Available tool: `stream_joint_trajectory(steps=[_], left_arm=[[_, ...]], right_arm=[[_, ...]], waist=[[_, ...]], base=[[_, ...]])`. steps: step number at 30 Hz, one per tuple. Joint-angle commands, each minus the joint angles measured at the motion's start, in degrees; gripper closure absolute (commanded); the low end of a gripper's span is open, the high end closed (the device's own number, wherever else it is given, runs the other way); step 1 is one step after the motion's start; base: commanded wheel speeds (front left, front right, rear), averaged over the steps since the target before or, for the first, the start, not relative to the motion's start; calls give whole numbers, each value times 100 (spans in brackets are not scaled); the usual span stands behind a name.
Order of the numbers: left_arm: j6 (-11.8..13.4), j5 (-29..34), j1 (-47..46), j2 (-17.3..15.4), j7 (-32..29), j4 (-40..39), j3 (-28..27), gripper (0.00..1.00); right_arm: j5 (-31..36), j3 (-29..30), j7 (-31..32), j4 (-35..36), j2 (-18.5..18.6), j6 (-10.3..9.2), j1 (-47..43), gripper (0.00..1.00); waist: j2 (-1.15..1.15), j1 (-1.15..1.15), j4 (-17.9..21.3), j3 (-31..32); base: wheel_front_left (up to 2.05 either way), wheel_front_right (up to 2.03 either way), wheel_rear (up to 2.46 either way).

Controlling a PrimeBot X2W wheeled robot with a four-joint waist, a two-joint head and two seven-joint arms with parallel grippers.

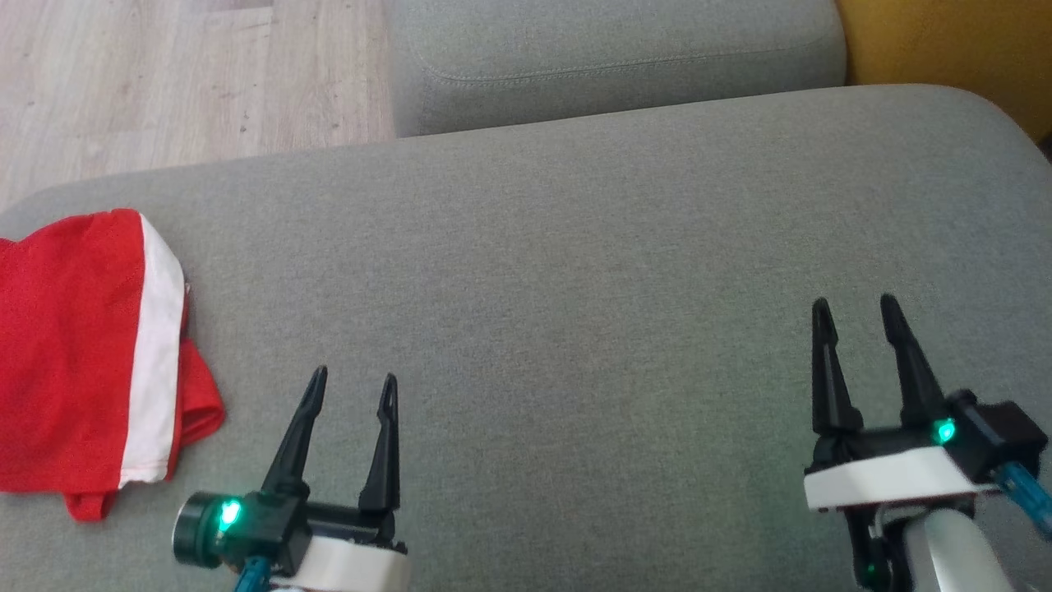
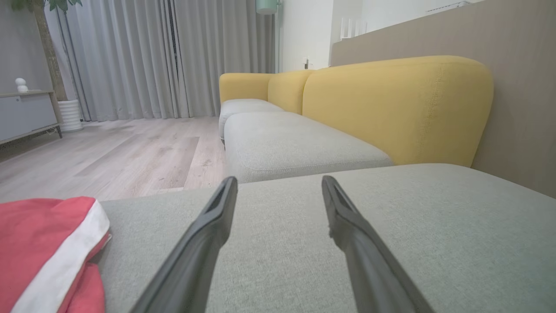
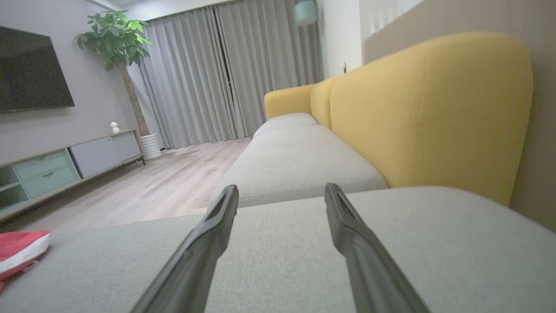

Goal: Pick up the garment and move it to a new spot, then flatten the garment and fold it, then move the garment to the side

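The red and white garment [image 1: 82,353] is lying neatly folded at the left edge of the grey sofa cushion [image 1: 575,271], a little left of the left gripper [image 1: 354,375]. That gripper and the right gripper [image 1: 855,302] are hovering over bare cushion, fingers spread wide and holding nothing. The job appears to be finished; next, both arms should be drawing back and leaving the cloth alone.

You'll find the red garment [image 1: 74,353] with its white band at the left edge of the grey seat cushion [image 1: 575,247]. Your left gripper [image 1: 353,380] is near you, just right of the garment, fingers spread and holding nothing. Your right gripper [image 1: 855,306] is well to the right, likewise spread. Farther off are a second grey cushion [image 1: 608,57], wood floor [image 1: 164,74] and a yellow backrest [image 1: 945,49]
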State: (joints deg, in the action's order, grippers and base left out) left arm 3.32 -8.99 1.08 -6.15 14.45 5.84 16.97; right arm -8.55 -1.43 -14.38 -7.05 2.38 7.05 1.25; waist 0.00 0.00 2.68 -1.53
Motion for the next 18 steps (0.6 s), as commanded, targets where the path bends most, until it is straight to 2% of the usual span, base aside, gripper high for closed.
stream_joint_trajectory(steps=[1,9,18], left_arm=[[-103,3,-128,59,55,-91,-275,0],[-393,148,-105,188,55,333,-407,0],[-486,236,-119,278,55,389,-619,0]], right_arm=[[-334,-157,-62,54,50,44,20,0],[-821,-345,-62,-318,50,44,38,0],[-910,-419,-62,-389,50,44,103,0]], waist=[[0,0,-1,14],[0,0,9,59],[0,0,24,85]], base=[[0,0,0],[0,0,0],[0,0,0]])
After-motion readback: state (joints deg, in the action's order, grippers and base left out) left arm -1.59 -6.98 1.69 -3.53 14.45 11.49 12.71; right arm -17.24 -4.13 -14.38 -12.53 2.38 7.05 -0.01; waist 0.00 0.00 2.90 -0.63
